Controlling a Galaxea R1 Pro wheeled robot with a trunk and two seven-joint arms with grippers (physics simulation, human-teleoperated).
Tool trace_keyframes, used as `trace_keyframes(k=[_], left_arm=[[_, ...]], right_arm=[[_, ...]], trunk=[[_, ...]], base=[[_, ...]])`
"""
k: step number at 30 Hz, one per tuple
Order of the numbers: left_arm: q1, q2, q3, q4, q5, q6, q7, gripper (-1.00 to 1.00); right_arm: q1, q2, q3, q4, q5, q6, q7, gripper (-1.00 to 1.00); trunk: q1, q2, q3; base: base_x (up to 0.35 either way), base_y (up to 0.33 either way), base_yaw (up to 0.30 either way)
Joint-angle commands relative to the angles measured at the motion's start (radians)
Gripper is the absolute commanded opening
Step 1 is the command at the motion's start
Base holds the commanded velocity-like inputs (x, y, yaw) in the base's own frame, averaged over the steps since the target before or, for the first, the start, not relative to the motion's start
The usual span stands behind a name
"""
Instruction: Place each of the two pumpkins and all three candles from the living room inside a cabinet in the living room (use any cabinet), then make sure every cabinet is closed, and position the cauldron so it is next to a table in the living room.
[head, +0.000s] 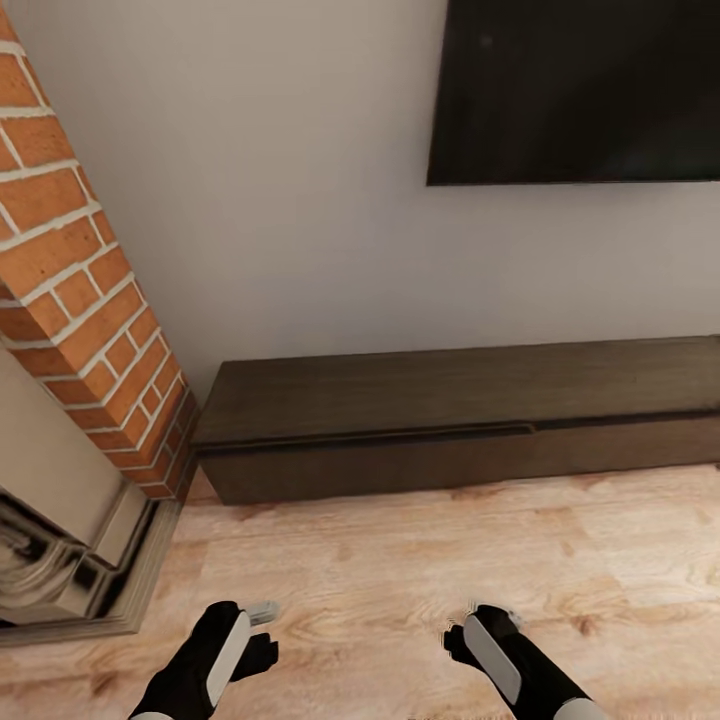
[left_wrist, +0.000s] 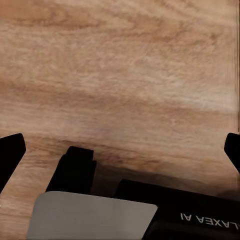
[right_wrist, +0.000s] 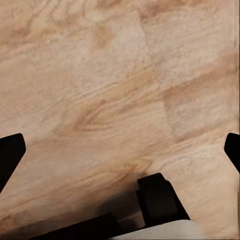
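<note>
Both arms hang low over the wood floor (head: 400, 570); fingers seemingly spread wide, empty.

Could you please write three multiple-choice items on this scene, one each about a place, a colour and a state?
1. Where does the cabinet stand?
A. Against the wall, beneath the dark screen
B. In the middle of the wooden floor
C. On top of the brick fireplace

2. What colour is the cabinet?
A. White
B. Dark brown
C. Bright orange

3. What state are the left gripper and the right gripper in?
A. Both shut on candles
B. One holds a pumpkin
C. Both open and empty

Answers:
1 A, the head view shows it along the wall under the screen, right of the fireplace.
2 B, its top and front are dark-brown wood.
3 C, in each wrist view the fingertips sit far apart with bare floor between.
</note>
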Motion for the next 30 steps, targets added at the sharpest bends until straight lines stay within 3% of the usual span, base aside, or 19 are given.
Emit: trace_keyframes(k=[1,10,24,26,30], left_arm=[[0.000,-0.002,0.003,-0.002,0.011,0.003,0.009,1.00],[0.000,-0.006,0.003,-0.003,0.010,0.004,0.016,1.00],[0.000,-0.007,0.000,0.026,0.006,-0.051,0.017,1.00],[0.000,-0.009,-0.008,0.034,0.006,-0.056,0.018,1.00],[0.000,-0.011,-0.063,0.042,0.006,-0.087,0.018,1.00]], right_arm=[[0.000,-0.008,0.007,0.015,-0.010,-0.015,-0.004,1.00],[0.001,-0.020,-0.030,0.067,-0.010,-0.048,0.001,1.00],[0.001,-0.028,-0.035,0.160,-0.010,-0.137,0.003,1.00],[0.001,-0.035,-0.035,0.162,-0.011,-0.142,0.003,1.00],[0.001,-0.042,-0.035,0.163,-0.012,-0.145,0.003,1.00]], trunk=[[-0.004,0.007,0.001],[-0.039,0.070,0.021],[-0.092,0.168,0.053],[-0.100,0.182,0.058],[-0.115,0.210,0.068]], base=[[0.000,0.000,-0.233],[0.000,0.000,-0.237],[0.000,0.000,-0.243],[0.000,0.000,-0.255],[0.000,0.000,-0.257]])
